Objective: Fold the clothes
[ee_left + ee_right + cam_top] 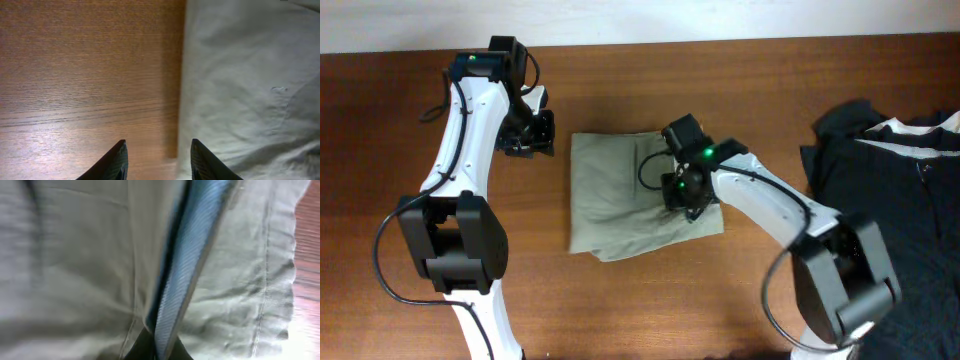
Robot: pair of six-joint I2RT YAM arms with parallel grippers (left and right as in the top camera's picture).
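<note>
Mostly the scene is a brown wood-grain table (620, 310), smooth and matte, with a pale strip of wall (720, 20) along its far edge. At the left, the white-and-black left gripper (528, 135) hovers over bare wood just beside the left edge of the shorts (620, 200). In the left wrist view its jaws stand apart with nothing between them, the dark pointed fingertips (117, 162) framing the line where table meets cloth.

The shorts lie in the middle of the table, folded into a rough rectangle. They are a soft khaki cotton, flat on top, with loose layers jutting out at the near edge. Close up, the fabric (250, 90) shows a fine weave, gentle creases and a stitched seam.

The right gripper (688, 195) grips the right part of the shorts. Its wrist view is filled with blurred cloth (75, 255) and a hemmed edge, and the jaws are shut on the cloth.

At the far right, well apart from the shorts, lies a crumpled black garment (890, 190) with white trim.
</note>
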